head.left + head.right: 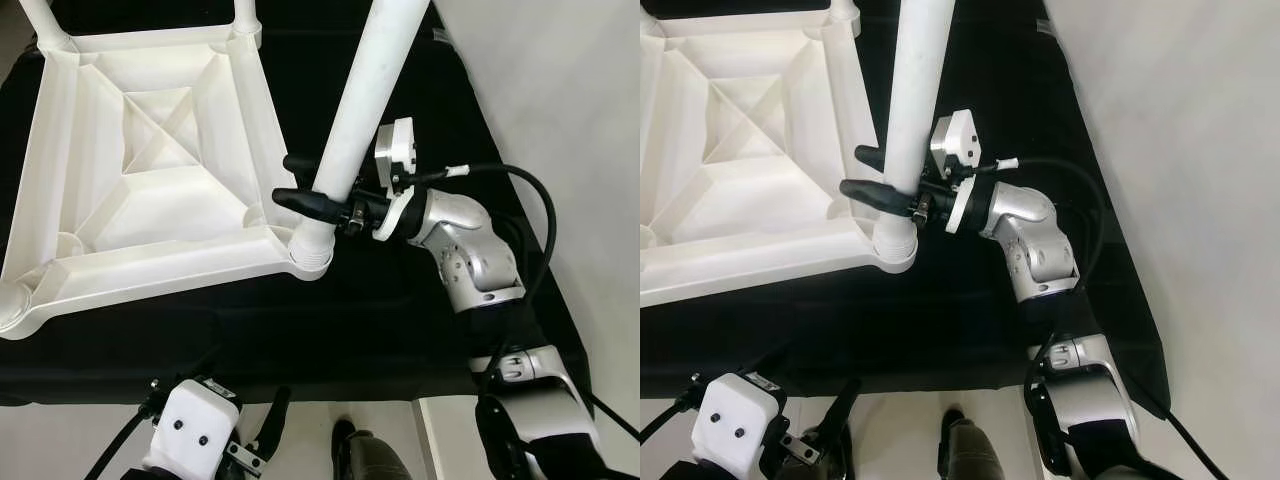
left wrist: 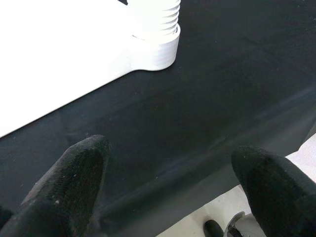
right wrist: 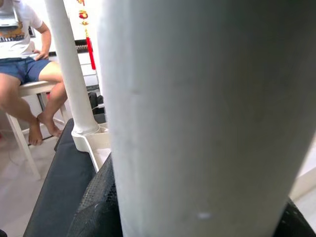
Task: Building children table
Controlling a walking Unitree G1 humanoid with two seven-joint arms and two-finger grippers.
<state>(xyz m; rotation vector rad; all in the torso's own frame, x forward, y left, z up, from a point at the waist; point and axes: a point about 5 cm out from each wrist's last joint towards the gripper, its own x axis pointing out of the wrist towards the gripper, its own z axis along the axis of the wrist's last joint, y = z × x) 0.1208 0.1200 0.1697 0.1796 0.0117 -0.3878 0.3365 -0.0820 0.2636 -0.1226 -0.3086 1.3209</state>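
No legible text, brand, number or label appears anywhere in these views. A person's white T-shirt (image 3: 15, 22) carries a printed graphic too blurred to read, and a red hanging ornament (image 3: 88, 34) with yellow markings on the wall behind cannot be made out either.

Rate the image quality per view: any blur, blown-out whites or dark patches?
Left eye view: sharp; table underside bright, ribs readable. Right eye view: equally sharp, right tool clear around the leg. Left wrist view: tabletop blown out white, tool fingers soft, black cloth dark. Right wrist view: leg too close, blurred; bright background.
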